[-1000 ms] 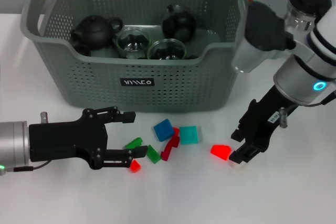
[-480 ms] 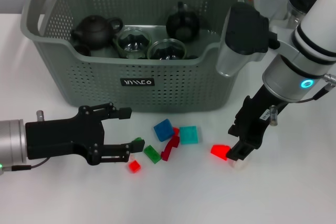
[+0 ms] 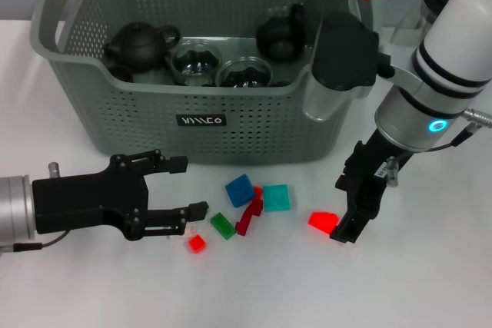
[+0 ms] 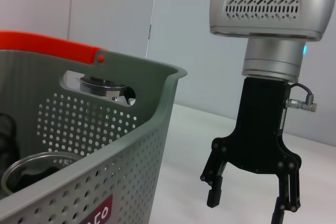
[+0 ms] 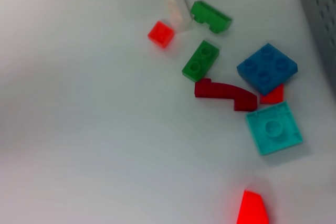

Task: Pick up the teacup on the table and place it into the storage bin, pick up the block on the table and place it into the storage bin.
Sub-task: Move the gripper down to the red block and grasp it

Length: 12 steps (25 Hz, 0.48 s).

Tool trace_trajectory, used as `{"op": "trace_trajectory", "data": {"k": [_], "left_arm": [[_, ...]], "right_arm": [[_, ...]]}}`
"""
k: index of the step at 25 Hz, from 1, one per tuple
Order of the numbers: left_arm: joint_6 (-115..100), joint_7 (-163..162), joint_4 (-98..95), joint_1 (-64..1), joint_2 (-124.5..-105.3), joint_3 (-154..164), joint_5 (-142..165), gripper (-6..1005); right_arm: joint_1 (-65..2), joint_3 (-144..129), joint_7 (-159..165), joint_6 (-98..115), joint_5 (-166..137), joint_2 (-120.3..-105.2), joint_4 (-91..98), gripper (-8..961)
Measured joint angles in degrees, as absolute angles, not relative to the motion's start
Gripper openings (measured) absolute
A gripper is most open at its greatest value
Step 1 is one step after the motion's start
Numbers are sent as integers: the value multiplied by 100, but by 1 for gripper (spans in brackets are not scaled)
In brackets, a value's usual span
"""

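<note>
Perforated grey-green plastic storage bin (image 3: 192,124) holding dark teapots (image 3: 138,44) and glass cups (image 3: 196,63); studded plastic blocks lie scattered on the white table (image 3: 254,289) just in front of it. Left gripper (image 3: 181,188), jaws wide, lies level beside a small red block (image 3: 197,243). Right gripper (image 3: 350,209), fingers spread in the left wrist view, points down just beside a wedge-shaped red block (image 3: 323,222).

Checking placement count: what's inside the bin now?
In the bin: two dark teapots and two glass cups. No block visible inside; the front wall hides the floor, and the right arm covers the right corner.
</note>
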<state>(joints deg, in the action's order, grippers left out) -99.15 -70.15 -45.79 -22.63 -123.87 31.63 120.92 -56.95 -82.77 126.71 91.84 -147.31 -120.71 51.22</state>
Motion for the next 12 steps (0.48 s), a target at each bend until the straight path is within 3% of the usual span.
{"op": "trace_trajectory", "data": {"k": [3,12], "left_arm": [[-9913,-7022,-4579,-2255,-12386,3164,12094,820],[-9898,-7023,-4579,-2250,-12383,3131,12095,819]], "right_arm": [[-5705,-8454,12811,9096,-14738,-12075,5124,918],[-5657,-9048,13167,8711,-14712,-12090,5117,911]]}}
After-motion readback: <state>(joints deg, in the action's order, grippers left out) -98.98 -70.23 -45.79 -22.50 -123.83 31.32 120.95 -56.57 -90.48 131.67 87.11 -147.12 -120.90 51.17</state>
